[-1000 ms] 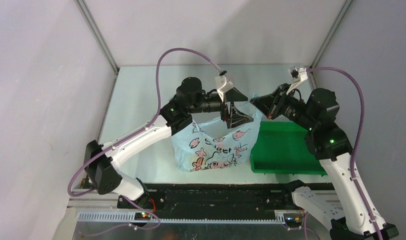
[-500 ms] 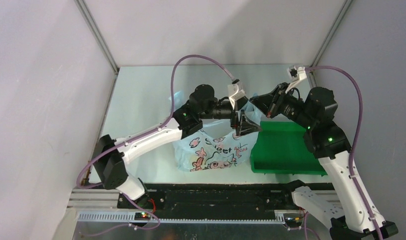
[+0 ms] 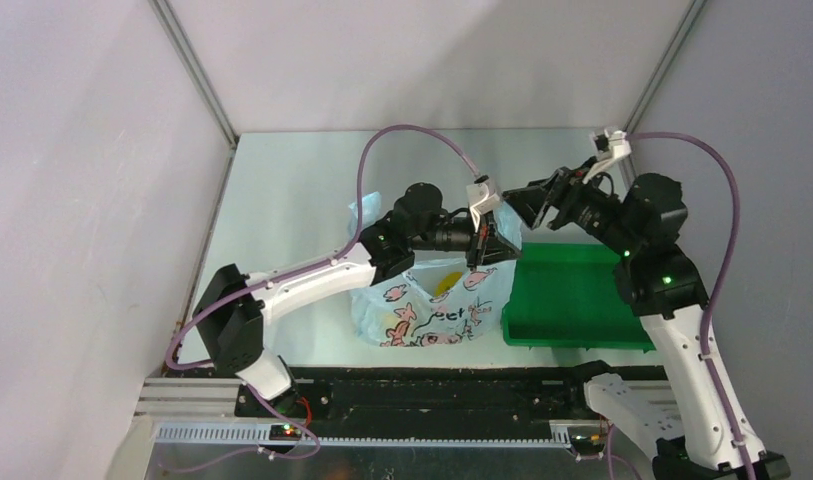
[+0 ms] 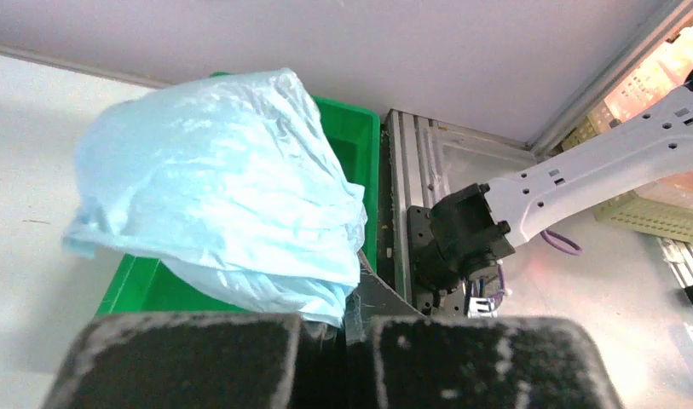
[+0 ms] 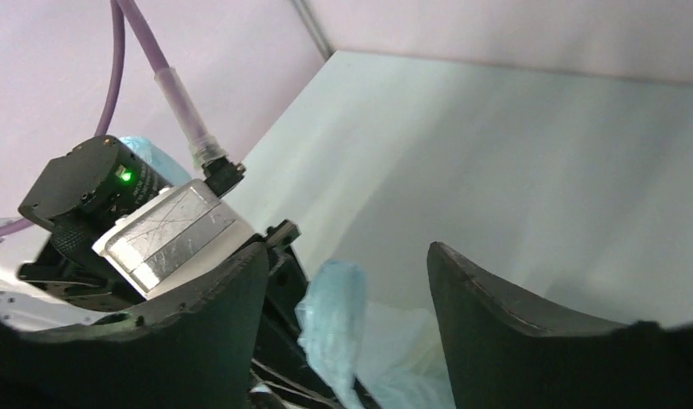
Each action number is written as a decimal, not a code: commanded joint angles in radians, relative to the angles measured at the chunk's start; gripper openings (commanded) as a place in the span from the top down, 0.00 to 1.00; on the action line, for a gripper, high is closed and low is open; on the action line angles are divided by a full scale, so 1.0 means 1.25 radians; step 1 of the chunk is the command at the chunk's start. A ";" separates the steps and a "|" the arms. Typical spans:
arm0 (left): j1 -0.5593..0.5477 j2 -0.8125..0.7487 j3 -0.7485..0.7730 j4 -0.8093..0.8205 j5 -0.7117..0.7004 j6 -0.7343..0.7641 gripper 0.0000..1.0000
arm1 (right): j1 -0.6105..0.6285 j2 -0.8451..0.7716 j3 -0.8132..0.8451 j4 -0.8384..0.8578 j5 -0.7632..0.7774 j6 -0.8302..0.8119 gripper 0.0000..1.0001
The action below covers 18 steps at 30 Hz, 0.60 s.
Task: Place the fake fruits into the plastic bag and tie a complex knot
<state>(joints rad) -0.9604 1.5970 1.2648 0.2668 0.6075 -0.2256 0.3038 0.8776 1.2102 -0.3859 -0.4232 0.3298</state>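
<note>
The light-blue plastic bag (image 3: pixel 427 305) with pink print stands on the table, and one yellow fake fruit (image 3: pixel 443 285) shows in its open mouth. My left gripper (image 3: pixel 494 243) is shut on the bag's bunched upper right part. In the left wrist view that plastic (image 4: pixel 223 196) billows out from between the closed pads of the left gripper (image 4: pixel 338 328). My right gripper (image 3: pixel 523 206) hovers just beyond, open. In the right wrist view a loose strip of the bag (image 5: pixel 334 315) hangs between the spread fingers of the right gripper (image 5: pixel 347 256), touching neither.
A rigid green tray (image 3: pixel 572 300) sits right of the bag, directly under the two grippers' meeting point. The left wrist's camera housing (image 5: pixel 168 234) is close beside my right gripper's left finger. Enclosure walls stand at the back and both sides.
My left gripper moved right to the bag's raised part and shut on it. My right gripper, which had been shut on the bag, opened and let go.
</note>
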 commanded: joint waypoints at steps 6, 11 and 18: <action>-0.005 -0.059 -0.019 0.029 0.068 0.030 1.00 | -0.149 -0.056 -0.003 -0.003 -0.351 -0.105 0.14; -0.005 -0.075 -0.026 0.021 0.097 0.045 1.00 | -0.165 -0.099 -0.104 0.116 -0.477 -0.061 0.12; -0.005 -0.100 -0.048 0.027 0.104 0.056 1.00 | -0.172 -0.116 -0.223 0.285 -0.534 0.056 0.16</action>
<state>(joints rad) -0.9627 1.5219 1.2083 0.2680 0.7109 -0.1894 0.0952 0.7410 0.9779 -0.2104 -1.0000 0.3016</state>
